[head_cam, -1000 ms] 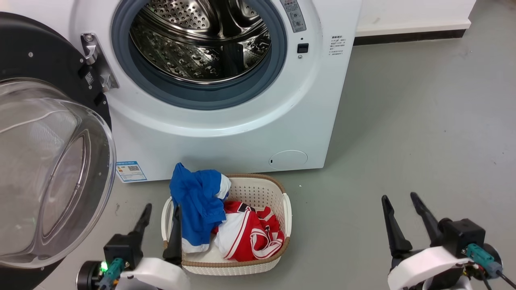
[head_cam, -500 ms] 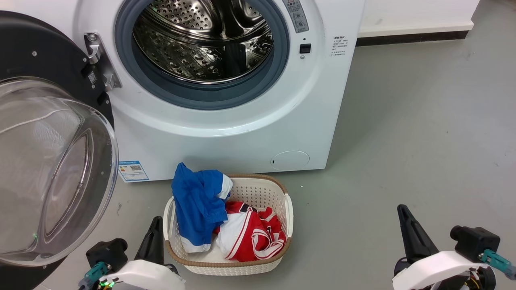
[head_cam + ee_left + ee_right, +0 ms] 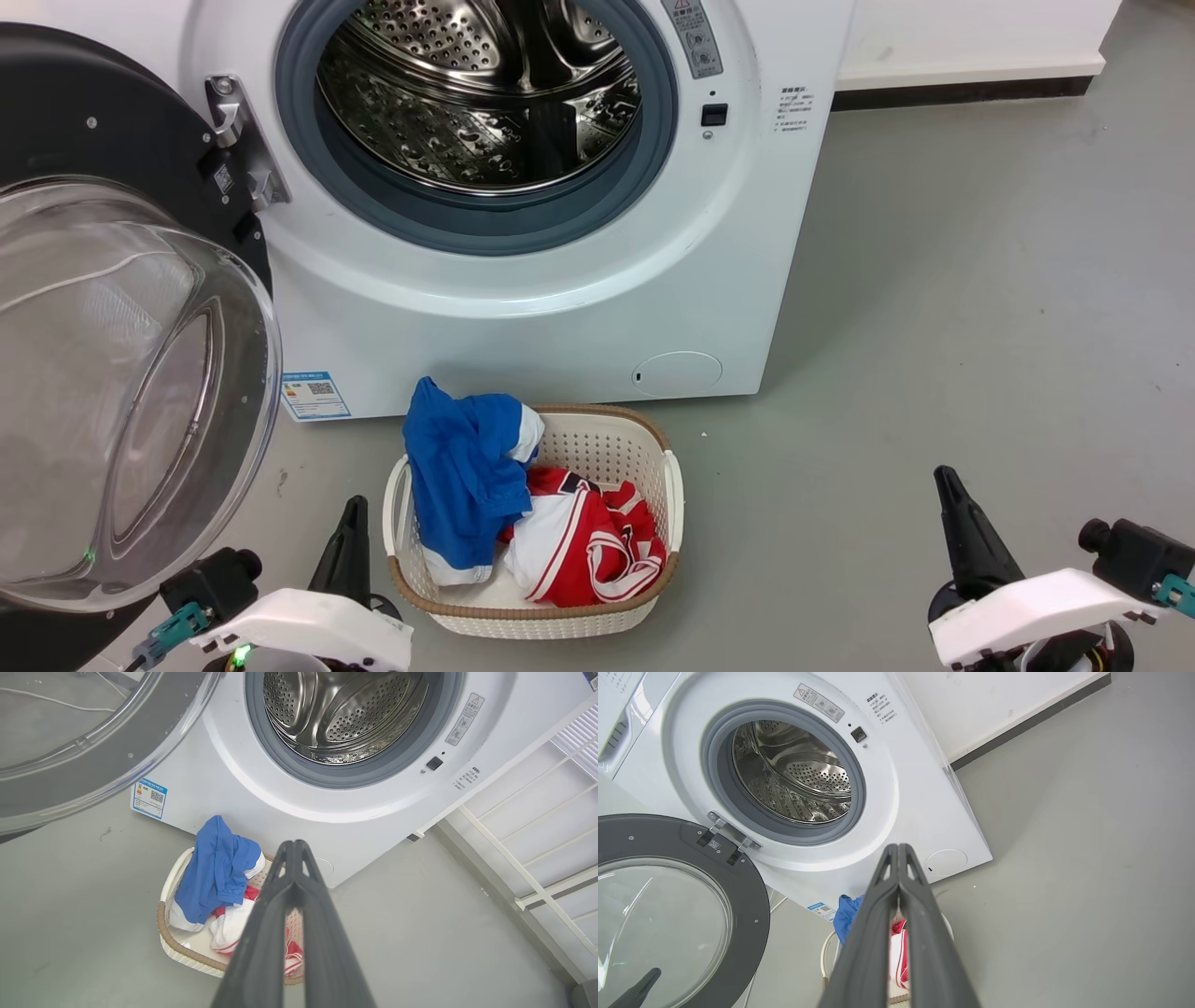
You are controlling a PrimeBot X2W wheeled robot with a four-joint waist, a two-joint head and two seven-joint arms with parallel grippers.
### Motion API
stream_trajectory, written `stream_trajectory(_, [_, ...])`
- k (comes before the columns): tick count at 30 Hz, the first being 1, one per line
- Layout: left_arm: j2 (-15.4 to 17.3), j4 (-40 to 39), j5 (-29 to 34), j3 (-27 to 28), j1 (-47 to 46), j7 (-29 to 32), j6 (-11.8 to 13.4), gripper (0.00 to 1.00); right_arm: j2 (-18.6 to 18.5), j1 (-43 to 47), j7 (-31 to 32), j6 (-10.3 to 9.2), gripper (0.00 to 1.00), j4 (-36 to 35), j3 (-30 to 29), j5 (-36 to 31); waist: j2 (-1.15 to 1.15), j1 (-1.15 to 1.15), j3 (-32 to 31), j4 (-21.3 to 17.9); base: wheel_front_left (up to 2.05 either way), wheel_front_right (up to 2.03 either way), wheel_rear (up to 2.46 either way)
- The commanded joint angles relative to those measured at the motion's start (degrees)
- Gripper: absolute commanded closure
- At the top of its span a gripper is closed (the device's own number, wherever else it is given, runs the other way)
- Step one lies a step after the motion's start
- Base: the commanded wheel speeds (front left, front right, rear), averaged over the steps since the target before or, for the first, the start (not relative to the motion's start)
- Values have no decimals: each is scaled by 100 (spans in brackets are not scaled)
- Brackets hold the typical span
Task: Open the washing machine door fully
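Door [image 3: 121,373] of the white washing machine [image 3: 523,308] stands swung wide open at the left, hinged beside the grey-ringed opening, its clear glass bowl bulging outward and the steel drum [image 3: 485,103] exposed. On the floor [image 3: 934,280] just in front of the machine sits a white basket [image 3: 674,485] holding a blue garment [image 3: 462,467] and a red-and-white one [image 3: 588,551]. Nearer, the left gripper [image 3: 353,509] hangs just left of the basket and the right gripper [image 3: 945,478] well to its right, each with fingers pressed together, touching nothing.
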Motion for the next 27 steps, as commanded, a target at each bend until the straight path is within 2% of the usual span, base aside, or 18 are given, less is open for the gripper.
stream_trajectory(1, [-4,-60,-209,67,-161,36,-44,100,-50,-189,25,1,100,-48,-24,240,0,0,-2,5,0,0,0])
stream_trajectory(27, [-113,-14,-2090,388,-299,467,-250,100,-90,-345,285,1,100,116,-182,2291,0,0,-37,96,0,0,0])
